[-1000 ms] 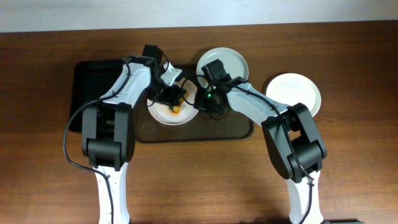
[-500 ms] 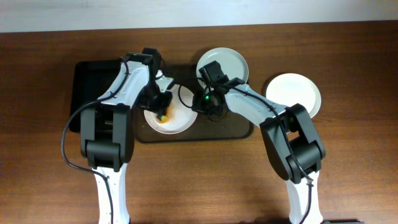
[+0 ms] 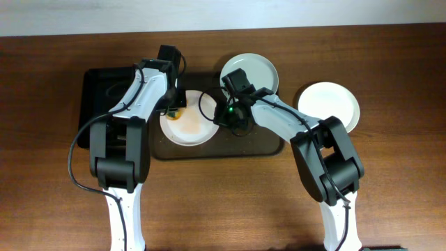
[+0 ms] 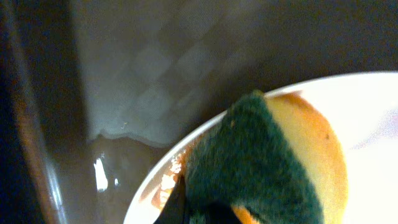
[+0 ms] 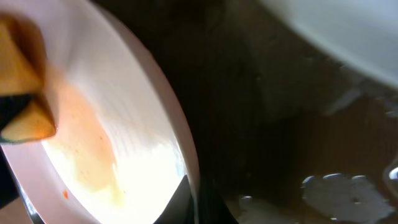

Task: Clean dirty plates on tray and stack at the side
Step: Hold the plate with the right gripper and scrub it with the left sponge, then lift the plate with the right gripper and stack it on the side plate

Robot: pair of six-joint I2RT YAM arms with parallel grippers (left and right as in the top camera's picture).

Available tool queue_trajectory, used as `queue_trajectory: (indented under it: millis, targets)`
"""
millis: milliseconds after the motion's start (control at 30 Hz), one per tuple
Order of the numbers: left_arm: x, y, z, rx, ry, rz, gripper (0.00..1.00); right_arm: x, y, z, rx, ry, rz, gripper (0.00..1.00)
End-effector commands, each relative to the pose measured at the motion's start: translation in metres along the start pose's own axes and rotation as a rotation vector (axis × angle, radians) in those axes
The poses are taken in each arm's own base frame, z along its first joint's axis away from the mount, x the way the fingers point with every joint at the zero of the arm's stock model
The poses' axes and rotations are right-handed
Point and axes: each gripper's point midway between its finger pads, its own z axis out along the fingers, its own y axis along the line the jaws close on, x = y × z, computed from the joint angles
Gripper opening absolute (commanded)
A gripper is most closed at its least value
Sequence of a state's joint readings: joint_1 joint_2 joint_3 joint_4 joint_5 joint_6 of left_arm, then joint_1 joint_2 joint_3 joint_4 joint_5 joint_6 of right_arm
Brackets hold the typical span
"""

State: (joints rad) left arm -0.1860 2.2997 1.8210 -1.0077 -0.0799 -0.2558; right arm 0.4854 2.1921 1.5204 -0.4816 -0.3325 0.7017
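A white plate (image 3: 189, 126) with an orange smear lies on the brown tray (image 3: 261, 146). My left gripper (image 3: 174, 110) is shut on a green and yellow sponge (image 4: 273, 162) pressed on the plate's upper left edge (image 4: 155, 180). My right gripper (image 3: 221, 117) is shut on the plate's right rim (image 5: 186, 168). A pale blue-green plate (image 3: 249, 70) sits at the tray's far right edge. A second white plate (image 3: 329, 104) lies on the table right of the tray.
A smaller black tray (image 3: 104, 97) sits left of the brown tray. Wet patches show on the brown tray (image 4: 102, 174) and in the right wrist view (image 5: 336, 193). Bare wooden table (image 3: 223, 202) lies in front.
The left gripper dragged the sponge from the plate's middle to its upper left edge. The sponge moved off the faint orange smear. The plate shifted slightly left; the right gripper kept its hold.
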Motion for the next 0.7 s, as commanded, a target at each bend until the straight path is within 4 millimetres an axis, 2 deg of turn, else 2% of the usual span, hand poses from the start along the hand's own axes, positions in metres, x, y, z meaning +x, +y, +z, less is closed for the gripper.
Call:
queue_trajectory:
  millis: [0, 67, 100, 167, 233, 367, 433, 533, 600, 667]
  targets:
    - [0.049, 0.024, 0.029, -0.053, 0.218, 0.103, 0.0, 0.003, -0.017, 0.008, 0.045, 0.016, 0.009, 0.04]
    - [0.077, -0.026, 0.016, 0.296, 0.312, 0.333, 0.01, 0.003, -0.017, 0.008, 0.045, 0.016, 0.009, 0.04]
    - [0.085, -0.041, 0.008, 0.419, 0.323, 0.405, 0.0, 0.003, -0.017, 0.008, 0.045, 0.016, 0.009, 0.04]
    - [0.091, -0.059, -0.003, 0.563, 0.308, 0.502, 0.01, 0.003, -0.017, 0.008, 0.045, 0.016, 0.009, 0.04]
    - [0.086, -0.065, -0.004, 0.597, 0.276, 0.52, 0.0, 0.003, -0.017, 0.008, 0.045, 0.016, 0.009, 0.04]
    - [0.049, -0.071, 0.005, 0.572, 0.145, 0.413, 0.0, 0.003, -0.017, 0.008, 0.046, 0.016, 0.008, 0.04]
    - [0.015, -0.054, 0.018, 0.456, 0.062, 0.245, 0.01, 0.003, -0.017, 0.008, 0.046, 0.016, 0.006, 0.04]
    - [-0.018, -0.017, 0.031, 0.218, -0.047, 0.116, 0.0, 0.003, -0.017, 0.008, 0.046, 0.016, 0.006, 0.04]
    - [-0.021, 0.02, 0.035, 0.0, -0.061, -0.009, 0.01, 0.003, -0.017, 0.008, 0.046, 0.016, 0.006, 0.04]
    - [-0.013, 0.057, 0.032, -0.206, -0.051, -0.123, 0.01, 0.003, -0.017, 0.008, 0.045, 0.016, 0.006, 0.04]
